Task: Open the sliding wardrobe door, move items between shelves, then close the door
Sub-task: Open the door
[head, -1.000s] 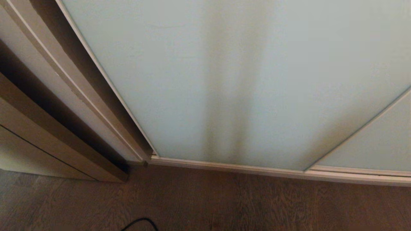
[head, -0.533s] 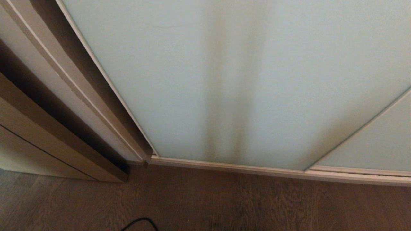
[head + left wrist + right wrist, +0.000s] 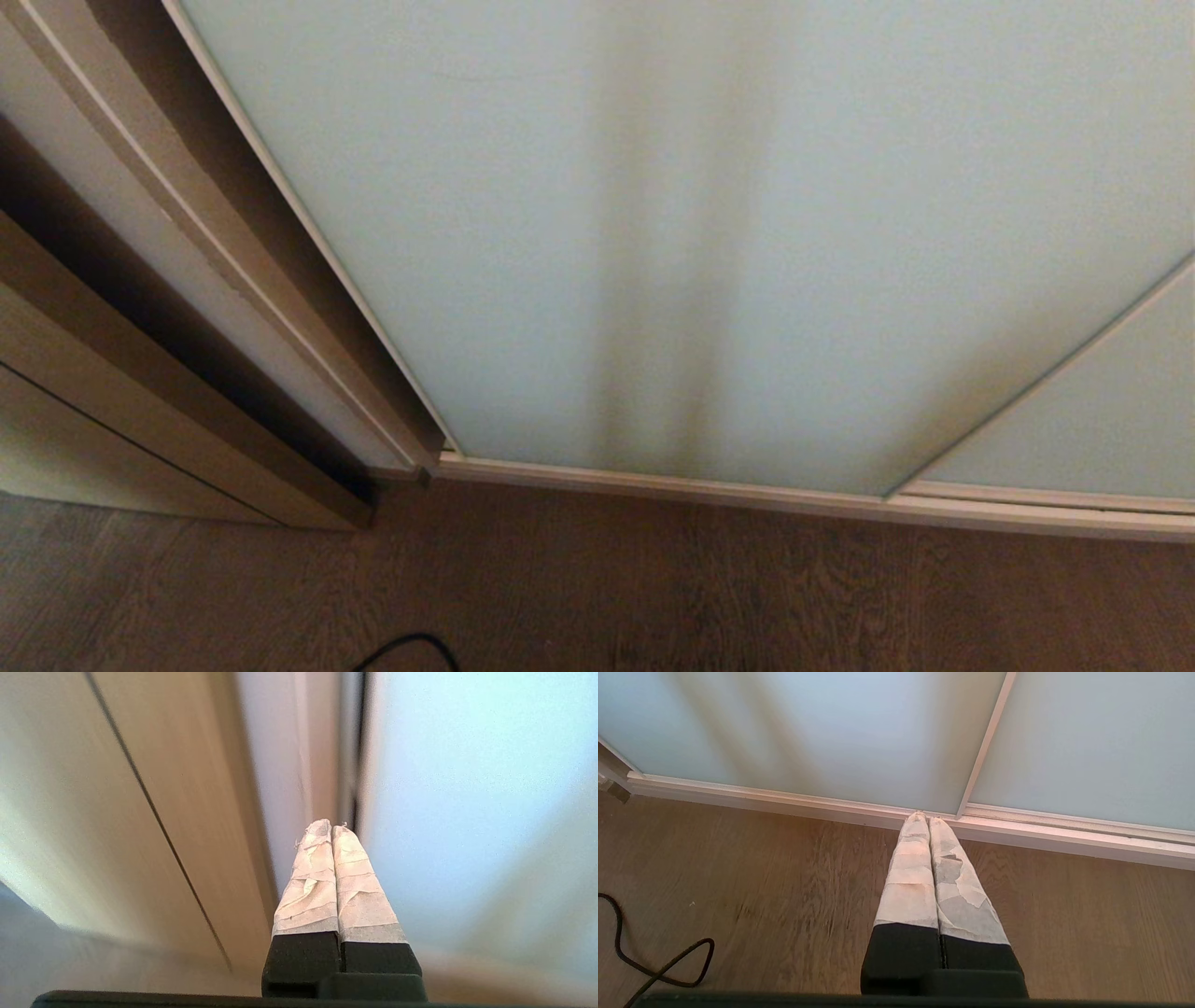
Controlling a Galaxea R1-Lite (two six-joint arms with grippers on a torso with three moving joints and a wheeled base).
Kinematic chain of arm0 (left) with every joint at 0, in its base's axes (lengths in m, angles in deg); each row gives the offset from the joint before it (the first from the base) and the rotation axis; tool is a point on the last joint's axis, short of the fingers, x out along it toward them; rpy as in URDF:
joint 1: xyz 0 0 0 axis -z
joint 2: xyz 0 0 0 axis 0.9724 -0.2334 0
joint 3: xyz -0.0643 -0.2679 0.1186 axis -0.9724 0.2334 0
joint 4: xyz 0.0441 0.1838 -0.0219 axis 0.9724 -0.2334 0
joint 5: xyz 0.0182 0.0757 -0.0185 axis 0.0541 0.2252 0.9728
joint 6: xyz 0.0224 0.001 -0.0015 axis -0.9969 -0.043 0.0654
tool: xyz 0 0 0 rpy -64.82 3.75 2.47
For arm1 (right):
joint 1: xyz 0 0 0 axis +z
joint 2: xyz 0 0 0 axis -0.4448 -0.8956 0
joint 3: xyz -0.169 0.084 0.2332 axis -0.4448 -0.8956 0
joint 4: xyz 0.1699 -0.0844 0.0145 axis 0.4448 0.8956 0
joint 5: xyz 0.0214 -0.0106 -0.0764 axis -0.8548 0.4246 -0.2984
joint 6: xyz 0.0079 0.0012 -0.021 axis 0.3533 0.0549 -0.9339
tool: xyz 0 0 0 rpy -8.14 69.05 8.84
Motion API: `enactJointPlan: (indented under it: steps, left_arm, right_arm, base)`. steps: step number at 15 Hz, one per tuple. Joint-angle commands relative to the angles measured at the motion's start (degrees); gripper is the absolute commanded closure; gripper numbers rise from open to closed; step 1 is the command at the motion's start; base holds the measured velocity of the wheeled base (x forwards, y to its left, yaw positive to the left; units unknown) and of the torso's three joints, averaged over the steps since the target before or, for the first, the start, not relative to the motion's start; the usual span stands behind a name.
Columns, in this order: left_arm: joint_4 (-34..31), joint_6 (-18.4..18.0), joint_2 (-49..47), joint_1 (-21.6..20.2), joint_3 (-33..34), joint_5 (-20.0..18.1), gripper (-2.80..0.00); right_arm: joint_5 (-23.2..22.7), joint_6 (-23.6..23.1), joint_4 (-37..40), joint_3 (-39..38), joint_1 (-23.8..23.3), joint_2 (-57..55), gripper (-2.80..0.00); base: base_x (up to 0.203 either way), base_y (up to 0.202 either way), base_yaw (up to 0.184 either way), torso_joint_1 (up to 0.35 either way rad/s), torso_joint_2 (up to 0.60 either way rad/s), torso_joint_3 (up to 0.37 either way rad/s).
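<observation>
Head view: wood-grain floor (image 3: 653,588), sliding wardrobe door (image 3: 579,233)

Sliding wardrobe door (image 3: 709,233) nearly shut (narrow gap), dark narrow slot (image 3: 140,308) beside its left frame.

Left gripper (image 3: 331,828) with black finger bases, long tapering fingers wrapped in creased whitish tape, right gripper (image 3: 928,817) alike, tape patchy and peeling

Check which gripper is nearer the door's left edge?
Left. The left gripper, shut, points at the sliding wardrobe door's left edge by the frame. The right gripper, shut, hangs over the floor near the panels' overlap.
</observation>
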Motion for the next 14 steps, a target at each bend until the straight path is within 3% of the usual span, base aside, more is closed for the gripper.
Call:
enactJointPlan:
  steps: [1, 4, 7, 10, 14]
  left_arm:
    - [11.6, 0.0, -13.3, 0.0, -5.1, 3.3, 0.00]
    - [32.3, -0.3, -24.7, -0.1, -8.5, 6.9, 0.00]
    - [39.6, 0.0, -32.3, -0.1, -9.9, 7.8, 0.00]
    - [51.5, 0.1, -40.3, -0.1, -10.5, 7.9, 0.00]
    - [54.2, 1.1, -48.1, 0.0, -12.2, 7.4, 0.00]
  right_arm:
    - [0.0, 0.0, 0.0, 0.0, 0.0, 0.2, 0.00]
    - [0.0, 0.0, 0.0, 0.0, 0.0, 0.2, 0.00]
    - [0.0, 0.0, 0.0, 0.0, 0.0, 0.2, 0.00]
    - [0.0, 0.1, 0.0, 0.0, 0.0, 0.2, 0.00]
    - [0.0, 0.0, 0.0, 0.0, 0.0, 0.2, 0.00]
  base:
    - [0.000, 0.000, 0.000, 0.000, 0.00, 0.000]
    - [0.000, 0.000, 0.000, 0.000, 0.00, 0.000]
    - [0.000, 0.000, 0.000, 0.000, 0.00, 0.000]
    - [0.000, 0.000, 0.000, 0.000, 0.00, 0.000]
    - [0.000, 0.000, 0.000, 0.000, 0.00, 0.000]
